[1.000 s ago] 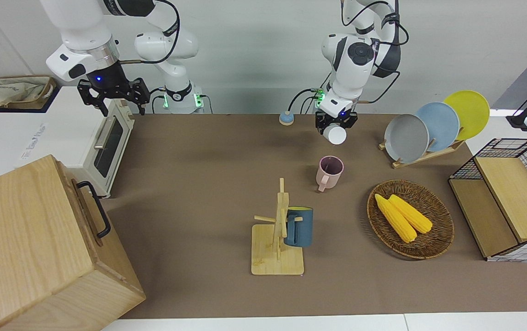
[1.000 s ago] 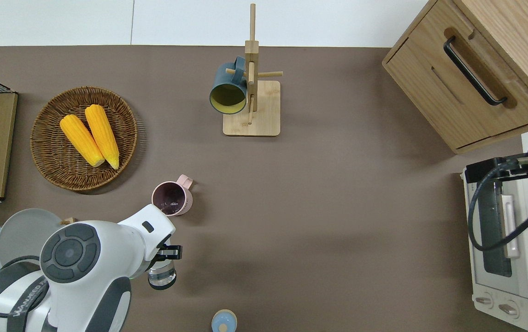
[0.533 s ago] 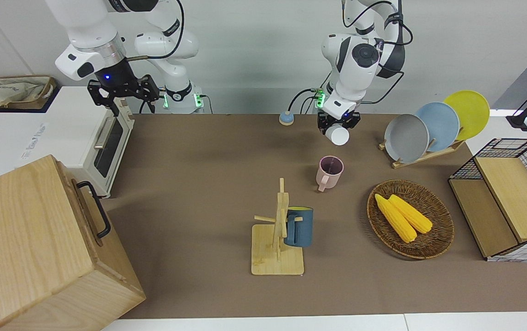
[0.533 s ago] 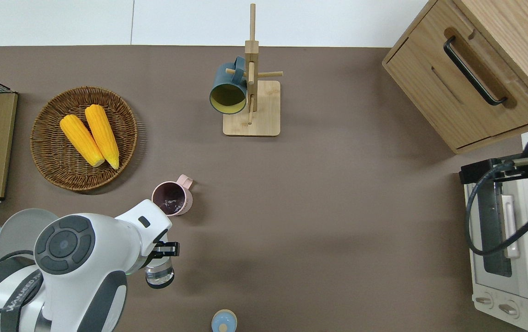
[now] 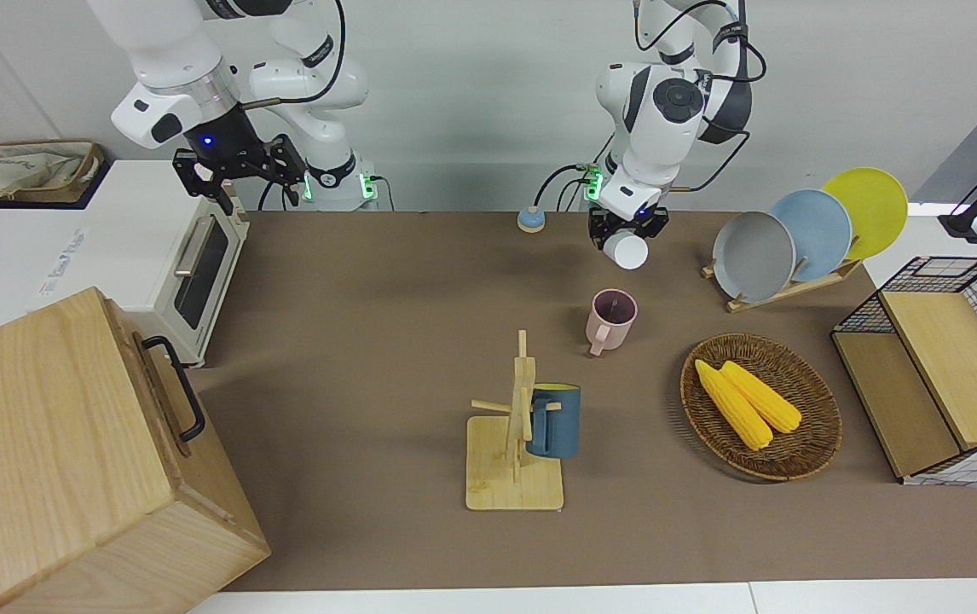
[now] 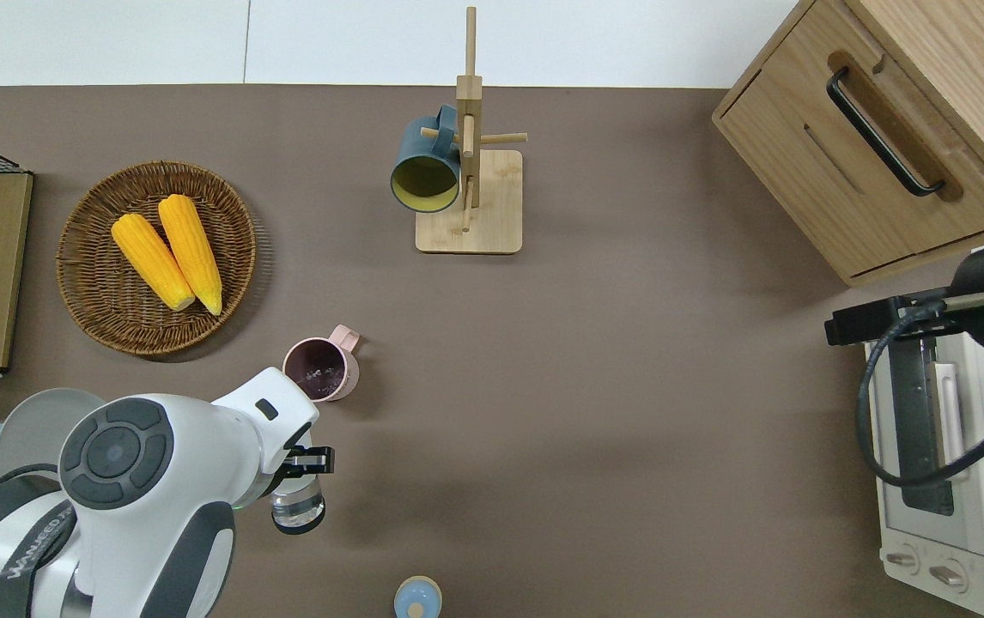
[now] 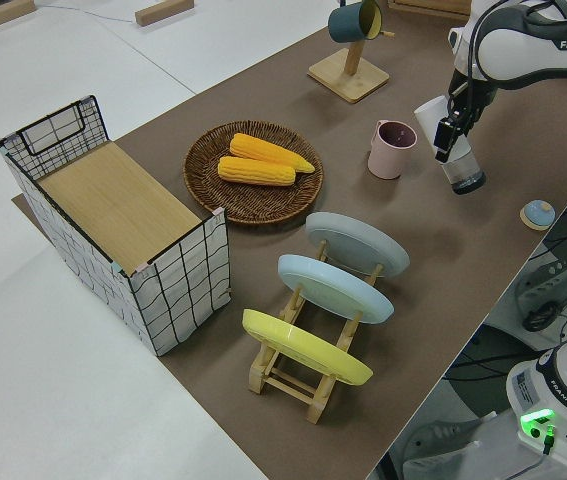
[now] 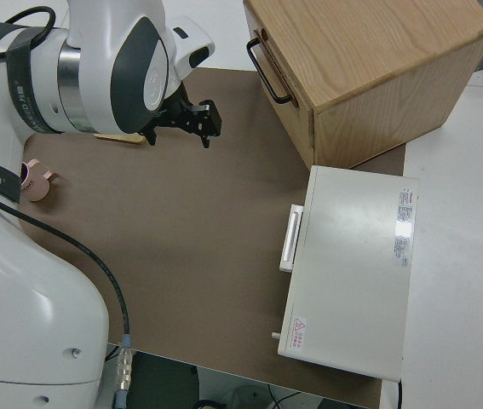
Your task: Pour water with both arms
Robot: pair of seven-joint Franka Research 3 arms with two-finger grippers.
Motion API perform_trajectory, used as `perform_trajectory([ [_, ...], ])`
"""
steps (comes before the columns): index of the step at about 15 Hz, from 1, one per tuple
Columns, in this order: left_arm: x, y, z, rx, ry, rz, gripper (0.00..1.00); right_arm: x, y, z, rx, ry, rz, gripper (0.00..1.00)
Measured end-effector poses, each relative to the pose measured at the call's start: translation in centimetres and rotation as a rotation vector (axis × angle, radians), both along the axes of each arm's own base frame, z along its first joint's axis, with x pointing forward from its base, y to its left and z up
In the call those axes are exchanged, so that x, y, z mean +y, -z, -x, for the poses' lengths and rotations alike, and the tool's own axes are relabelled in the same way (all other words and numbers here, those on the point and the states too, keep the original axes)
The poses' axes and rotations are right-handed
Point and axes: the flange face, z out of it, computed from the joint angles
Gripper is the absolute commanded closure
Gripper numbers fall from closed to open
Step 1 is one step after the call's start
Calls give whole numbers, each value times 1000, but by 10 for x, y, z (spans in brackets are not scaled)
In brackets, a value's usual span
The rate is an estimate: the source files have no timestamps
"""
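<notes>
The left gripper is up in the air, its black fingers pinching a mostly white plastic bottle that is tipped over, closed white end toward the pink mug. In the overhead view the bottle hangs over bare brown mat just on the robots' side of the mug, and its dark base points back toward the robots. The mug stands upright on the mat, its handle turned away from the robots, and a little liquid glints on its dark inside.

The right gripper hangs at the right arm's end of the table, over the edge of the cream toaster oven; its fingers stand spread apart with nothing between them.

The bottle is see-through only near its dark base, and smooth. The mug is matte. A round woven wicker basket holds two yellow corn cobs. A pale wooden peg stand carries a dark blue mug with a yellow inside.

The front view shows the bottle only end-on, as a white disc; the left side view shows its clear section and its tilt. The right side view shows the right gripper's open fingers over the mat, beside a light wooden cabinet.
</notes>
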Motion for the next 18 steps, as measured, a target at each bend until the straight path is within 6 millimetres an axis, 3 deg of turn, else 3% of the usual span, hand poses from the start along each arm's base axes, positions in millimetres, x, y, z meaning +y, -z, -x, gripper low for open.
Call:
perform_trajectory([
  [8, 7, -20, 4, -79, -27, 10, 904, 0, 0, 0, 0, 0, -1, 11],
  [18, 7, -27, 3, -219, -133, 40, 904, 0, 0, 0, 0, 0, -1, 9],
])
